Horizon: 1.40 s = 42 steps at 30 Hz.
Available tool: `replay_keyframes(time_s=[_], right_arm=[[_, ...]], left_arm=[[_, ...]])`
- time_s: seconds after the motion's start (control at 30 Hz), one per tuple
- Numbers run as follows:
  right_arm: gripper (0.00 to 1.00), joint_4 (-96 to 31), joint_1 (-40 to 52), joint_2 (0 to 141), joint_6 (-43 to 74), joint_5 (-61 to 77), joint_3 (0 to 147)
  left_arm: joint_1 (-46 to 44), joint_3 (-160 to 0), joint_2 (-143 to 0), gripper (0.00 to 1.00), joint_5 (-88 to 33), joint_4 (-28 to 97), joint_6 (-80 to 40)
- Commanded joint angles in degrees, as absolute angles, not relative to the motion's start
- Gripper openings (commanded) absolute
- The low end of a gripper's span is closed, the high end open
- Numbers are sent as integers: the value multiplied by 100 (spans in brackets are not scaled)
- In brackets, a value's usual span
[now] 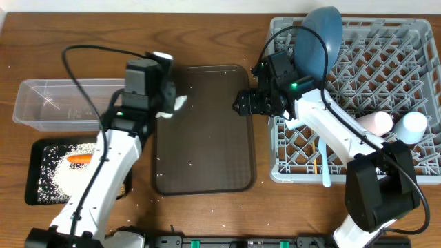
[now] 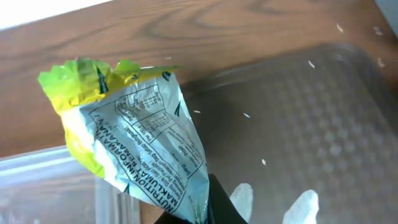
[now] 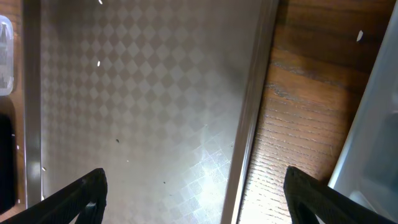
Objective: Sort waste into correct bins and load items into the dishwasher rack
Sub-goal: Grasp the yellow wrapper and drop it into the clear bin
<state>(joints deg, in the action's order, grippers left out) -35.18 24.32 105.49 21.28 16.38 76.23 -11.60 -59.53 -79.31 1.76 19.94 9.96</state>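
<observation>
Left gripper (image 1: 160, 63) jaws were pinched fully together on the lower end of the yellow-green printed wrapper (image 2: 137, 130). Most of the wrapper stood free above the grip. Right gripper (image 3: 199, 205) jaws were spread wide with nothing between them.

Landmark was the brown serving tray (image 1: 203, 138):
- The wrapper hung over the tray's far-left corner, just inside its left rim.
- The clear box sat left of the tray and looked empty.
- The black tray (image 1: 34, 186) sat left of the brown tray's near end and held the carrot (image 1: 79, 159) and the crumbs (image 1: 58, 176).
- The right gripper hovered over the tray's right rim.
- The dishwasher rack (image 1: 413, 41) was just right of the tray. In it were the dark blue plate (image 1: 318, 41) standing up, the pink cup (image 1: 375, 122), the light blue cup (image 1: 413, 127) and the light blue utensil (image 1: 324, 162).
- Bowl and tissue: could not place them.

Risks, as judgement:
- The wrapper was not clearly over the box. Letting go here would likely land it on the bare wood or back on the brown tray.
- The grip was on one end only. The crinkled film could slip out mid-move, or cling to a finger after the jaws opened.
- The black tray seemed to be the food-scrap bin, so drifting toward the near side would put the wrapper in the wrong bin.
- The left arm's cable looped over the box and might catch its rim.
- The right arm lay across the rack's left wall beside the plate. A careless pull-back could knock the plate or the cups.
</observation>
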Motion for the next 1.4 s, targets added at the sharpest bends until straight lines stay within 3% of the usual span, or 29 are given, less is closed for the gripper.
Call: replay_keyframes(time_s=[0.0,0.13,0.2,0.37,0.4,0.5,0.57,0.6,0.67,0.8,0.93,1.0,1.13,1.37], right_arm=[[85,-3581,2294,10604,2095,1398,7564],[84,-3614,2296,10604,2097,1400,7564],[84,-3625,2296,10604,2097,1400,7564],[84,-3623,2296,10604,2097,1400,7564],[84,-3623,2296,10604,2097,1400,7564],[84,-3623,2296,10604,2095,1400,7564],[84,-3623,2296,10604,2097,1400,7564],[84,-3623,2296,10604,2095,1400,7564],[84,-3623,2296,10604,2097,1400,7564],[83,-3632,2296,10604,2095,1400,7564],[84,-3649,2296,10604,2095,1400,7564],[84,-3671,2296,10604,2097,1400,7564],[84,-3730,2296,10604,2095,1400,7564],[84,-3728,2296,10604,2095,1400,7564]], left_arm=[[-1391,-5996,-7966,24,276,2104,1551],[-1420,-5986,-7975,22,283,2292,1385],[-1367,-5986,-7975,6,305,2309,1181],[-1256,-5986,-7975,7,303,2305,915],[-1256,-5986,-7975,17,303,2294,923],[-1256,-5986,-7975,17,301,2290,980],[-1256,-5986,-7975,44,296,2294,976],[-1262,-5986,-7975,44,274,2298,978],[-1260,-5986,-7975,23,255,2314,978],[-1260,-5986,-7975,6,255,2316,976],[-1260,-5986,-7975,6,292,2403,976],[-1236,-5986,-7957,6,982,2484,867],[-849,-5988,-7887,6,2676,2434,-336],[701,-5986,-8219,6,2320,2314,-2847]])
